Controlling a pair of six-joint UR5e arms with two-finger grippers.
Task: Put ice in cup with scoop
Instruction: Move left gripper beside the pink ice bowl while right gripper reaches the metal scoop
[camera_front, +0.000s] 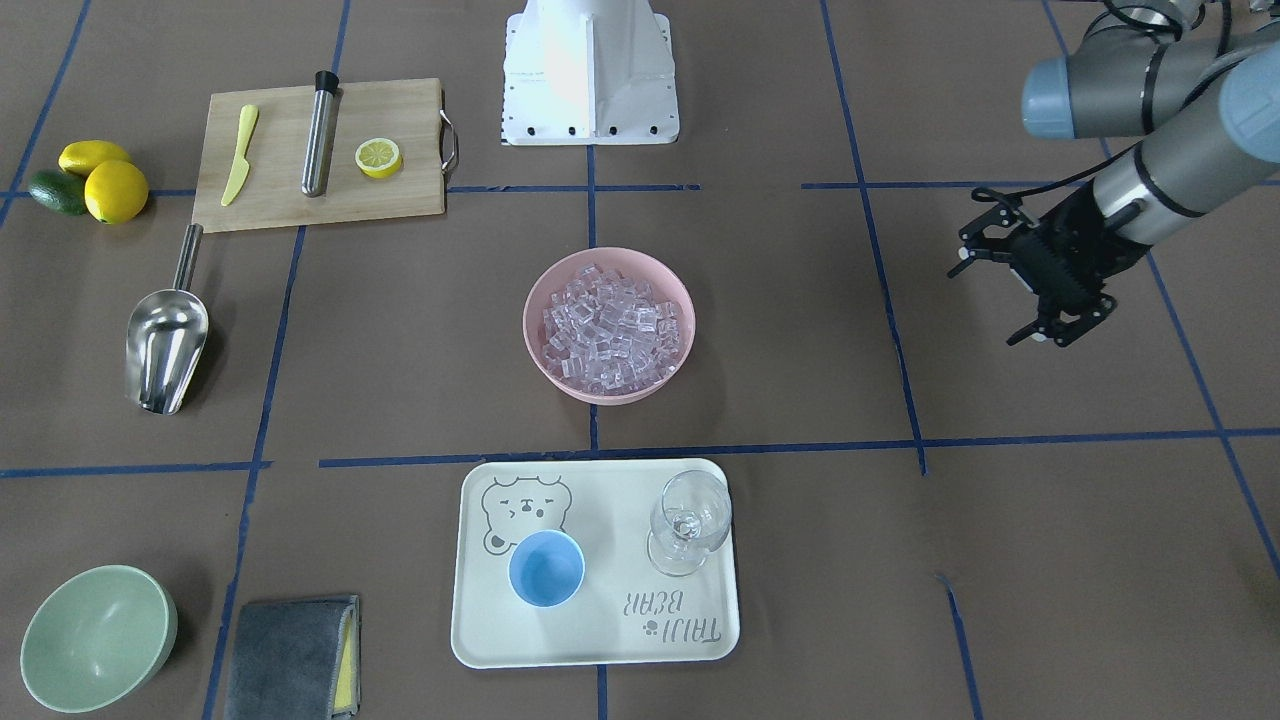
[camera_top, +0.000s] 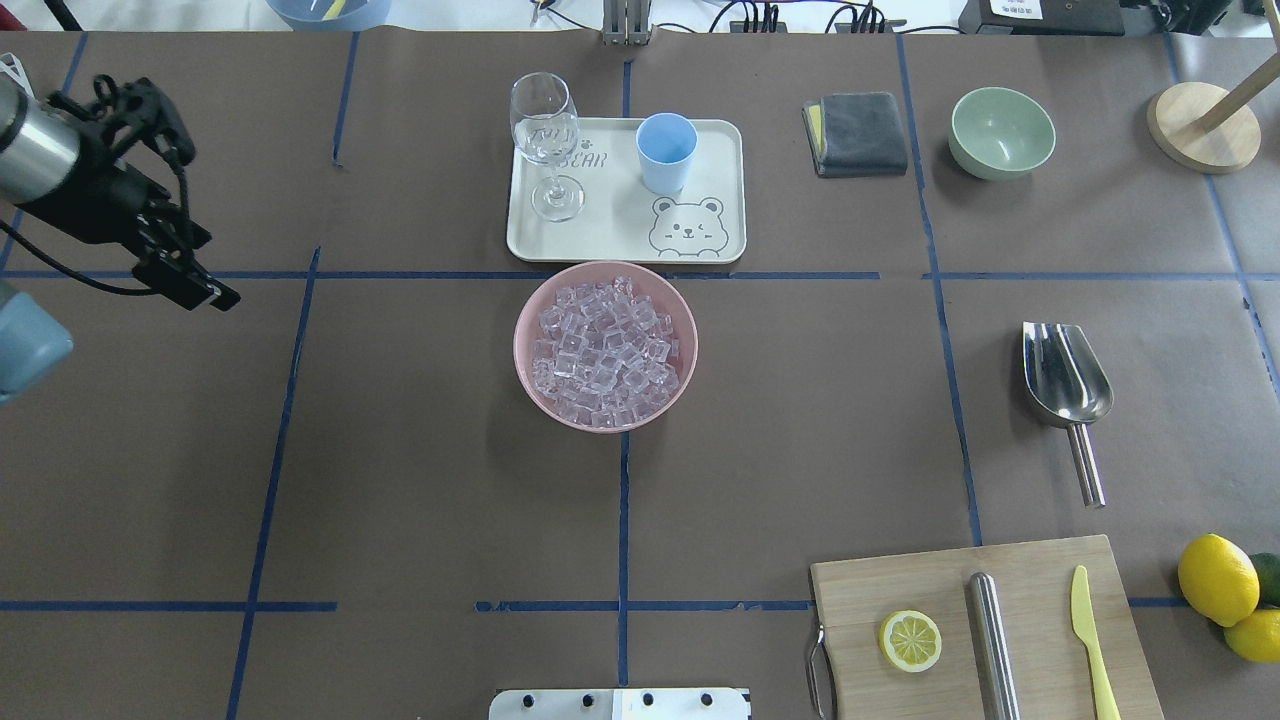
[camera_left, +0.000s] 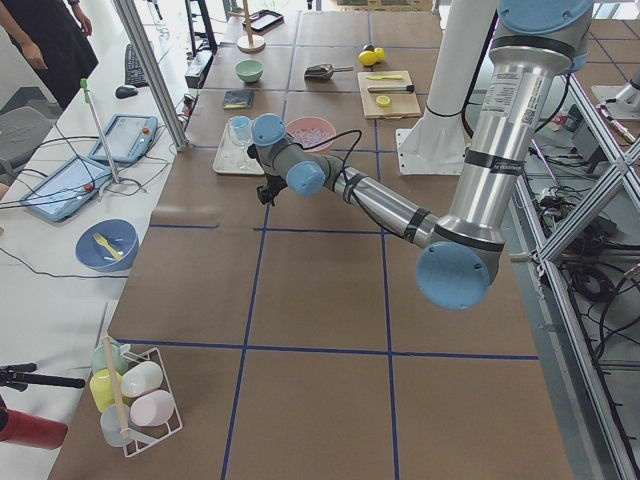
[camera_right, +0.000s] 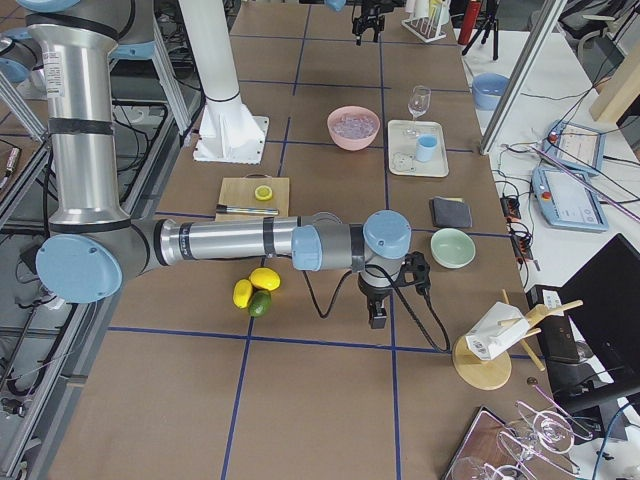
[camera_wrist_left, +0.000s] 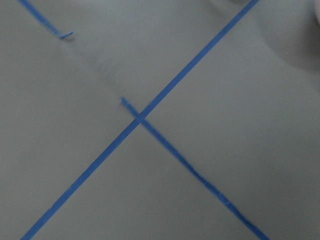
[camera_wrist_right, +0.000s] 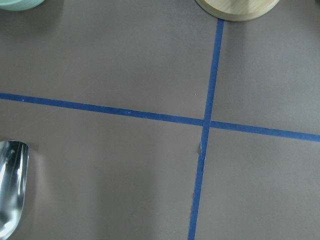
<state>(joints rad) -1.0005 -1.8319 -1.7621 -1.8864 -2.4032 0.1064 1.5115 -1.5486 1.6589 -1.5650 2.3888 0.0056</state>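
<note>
Lying unheld near the desk's right edge, the scoop (camera_top: 1065, 375) suggests nothing is done yet: the ice (camera_top: 605, 345) fills the pink bowl (camera_top: 527, 372) mid-desk, and the cup (camera_top: 666, 150) toward the far edge looks empty. The left gripper (camera_front: 1000, 295) hangs spread by the left edge; the right gripper (camera_right: 378, 318) hangs open too

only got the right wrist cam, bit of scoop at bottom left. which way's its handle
Observer: The scoop lies trough up, handle toward the robot's base, nothing touching it.
Operator: where's the ice
Observer: The ice fills a pink bowl at the table's centre, on the scoop's left as the robot faces.
Operator: and the cup
Observer: The cup stands upright and empty on a tray just beyond the pink bowl.
</note>
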